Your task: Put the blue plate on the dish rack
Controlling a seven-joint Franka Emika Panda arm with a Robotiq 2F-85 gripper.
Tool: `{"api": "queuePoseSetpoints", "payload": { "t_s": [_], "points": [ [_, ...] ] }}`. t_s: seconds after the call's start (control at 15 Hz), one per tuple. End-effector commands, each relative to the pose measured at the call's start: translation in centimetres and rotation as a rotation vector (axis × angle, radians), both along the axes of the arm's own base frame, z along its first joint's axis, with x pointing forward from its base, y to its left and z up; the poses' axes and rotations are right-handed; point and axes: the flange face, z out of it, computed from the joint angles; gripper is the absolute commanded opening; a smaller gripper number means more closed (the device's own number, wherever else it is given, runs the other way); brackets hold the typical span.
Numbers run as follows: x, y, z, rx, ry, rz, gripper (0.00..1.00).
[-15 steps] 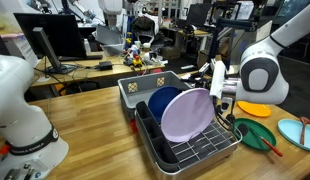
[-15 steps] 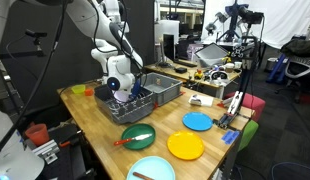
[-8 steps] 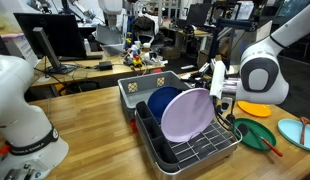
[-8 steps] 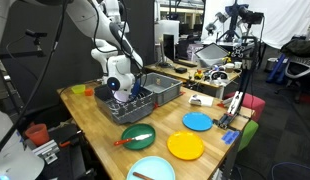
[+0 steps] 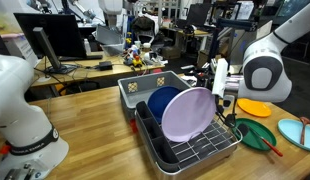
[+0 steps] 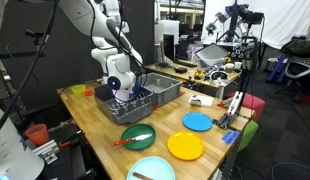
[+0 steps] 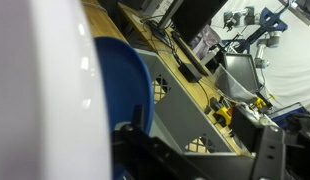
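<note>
The blue plate (image 5: 160,101) stands on edge in the dish rack (image 5: 213,150), behind a larger lavender plate (image 5: 187,115). In the wrist view the blue plate (image 7: 120,85) shows just past the pale lavender plate (image 7: 55,80), which fills the left side. My gripper (image 5: 221,98) hangs at the rack's far right side, beside the lavender plate's rim. In the wrist view my gripper (image 7: 200,152) has its dark fingers (image 7: 135,140) set wide apart with nothing between them. In an exterior view the arm bends down over the rack (image 6: 130,106).
A grey plastic tub (image 5: 145,85) sits right behind the rack; it also shows in the wrist view (image 7: 185,110). A green plate (image 5: 250,132), an orange plate (image 5: 257,107) and a turquoise plate (image 5: 297,130) lie on the wooden table beside the rack. A red cup (image 6: 37,133) stands off the table's end.
My arm has shifted slightly up and away from the lavender plate. The plates in the rack have not moved.
</note>
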Motion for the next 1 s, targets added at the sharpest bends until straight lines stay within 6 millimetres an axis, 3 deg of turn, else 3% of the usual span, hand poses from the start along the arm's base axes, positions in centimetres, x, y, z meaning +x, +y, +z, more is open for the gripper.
{"api": "queuePoseSetpoints", "payload": {
  "t_s": [0.0,0.47,0.8,0.93],
  "points": [
    [-1.9,-1.1,2.2,0.002,-0.022,0.043,1.00],
    [-5.7,-5.8,5.0,0.021,-0.055,0.086,1.00],
    [-6.7,-8.2,5.5,0.044,-0.076,0.080,1.00],
    [-6.2,-7.9,5.0,0.021,-0.075,0.066,1.00]
  ]
}}
